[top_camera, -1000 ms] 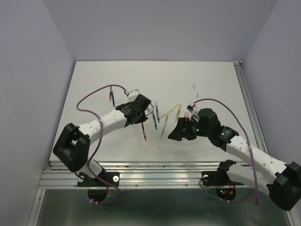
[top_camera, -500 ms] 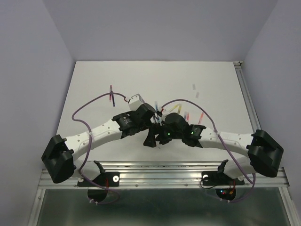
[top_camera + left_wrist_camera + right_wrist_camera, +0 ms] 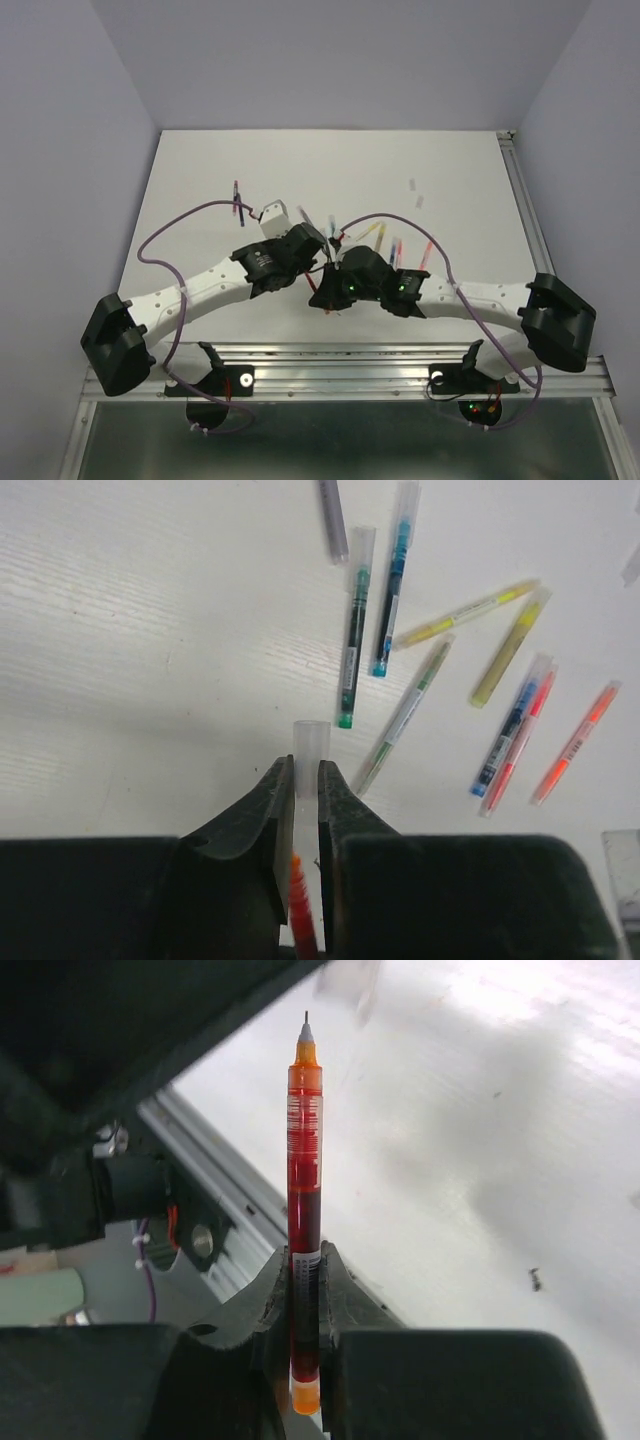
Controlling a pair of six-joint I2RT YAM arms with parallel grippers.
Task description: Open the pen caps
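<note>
Both arms meet at mid-table, and the left gripper [image 3: 306,765] has its dark, smooth, wedge-shaped fingers pinched nearly together on a cap [image 3: 311,742]. It is a short, clear, open-ended plastic tube that pokes out past the fingertips above the white, faintly grained table [image 3: 130,630]. The right gripper [image 3: 305,1255] is clamped tight on the red pen [image 3: 305,1190], a thin, glossy, translucent barrel standing upright from the jaws. Its orange cone and fine needle tip are bare and point up toward the left arm's dark bulk. Room is tight here: the two grippers sit almost against each other just inside the table's near edge, with the ribbed metal rail [image 3: 215,1225] right beside the red pen. The far half of the table is open, and pale walls close in on three sides. Nine loose pens [image 3: 353,630] fan out ahead of the left gripper, in purple-grey, green, teal-blue, two yellows, pale green, blue, red and orange, and the purple-grey one is cut off by the picture's edge. Two more pens lie side by side at the far left. Two small pale bits [image 3: 412,184] rest close together at the far right, too small to identify.
</note>
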